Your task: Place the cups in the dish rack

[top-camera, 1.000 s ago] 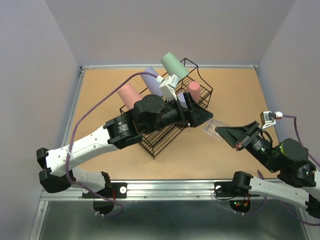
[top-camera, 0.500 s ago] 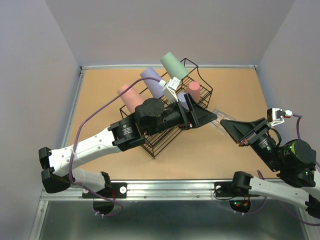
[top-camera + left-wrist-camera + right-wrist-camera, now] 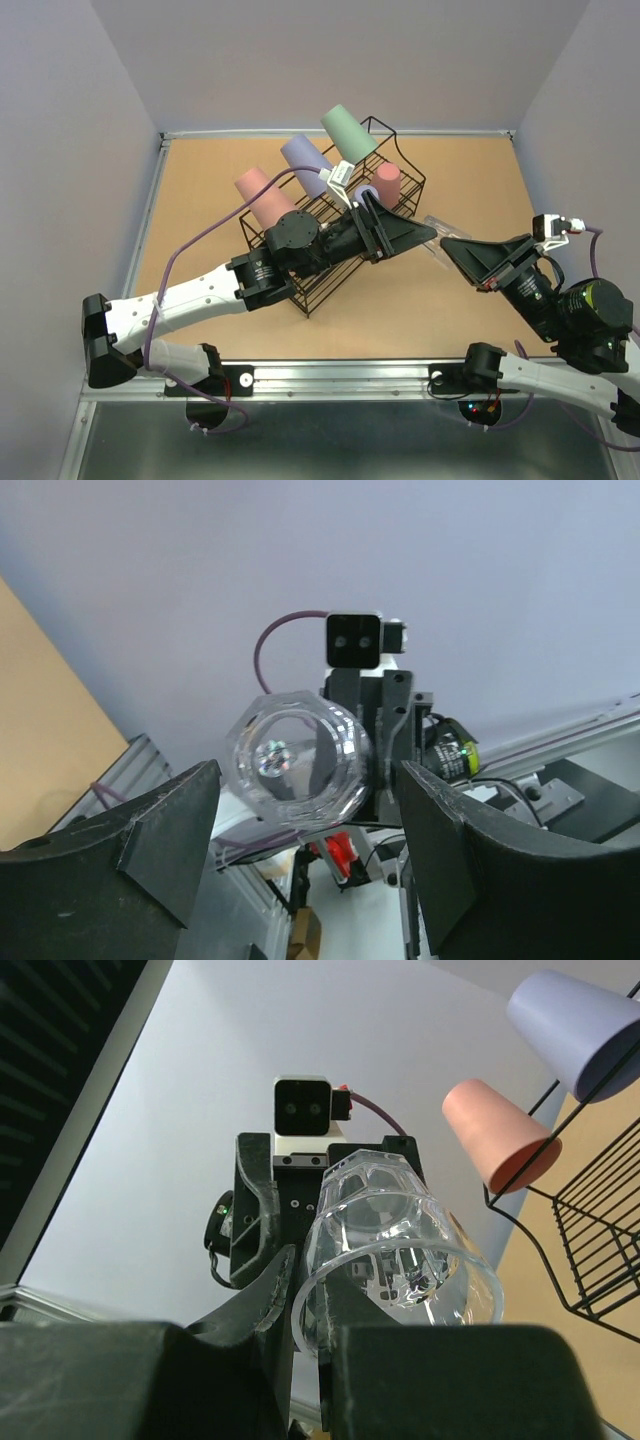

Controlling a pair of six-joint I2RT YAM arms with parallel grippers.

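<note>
1. the right pincer (image 3: 447, 244) is clamped on the rim of the clear cup (image 3: 395, 1250), held over the bench (image 3: 480, 180) just beside the dish rack (image 3: 320, 285).
2. the left pincer (image 3: 305, 780) is spread wide, a finger on either side of that cup's base.
3. the other cups (image 3: 305, 160) lean in the dish rack.

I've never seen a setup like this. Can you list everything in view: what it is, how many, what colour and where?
Large pink cup: 1, pink, in the rack, leftmost
Large lavender cup: 1, lavender, in the rack, middle
Large green cup: 1, green, in the rack, far end
Small pink cup: 1, pink, in the rack, right side
Small lavender cup: 1, lavender, beside the small pink cup, partly hidden
Clear cup: 1, transparent, in mid-air right of the rack
Dish rack: 1, black wire, mid-table
Table: 1, tan
Left end effector: 1, black, open around the clear cup
Right end effector: 1, black, gripping the clear cup
</note>
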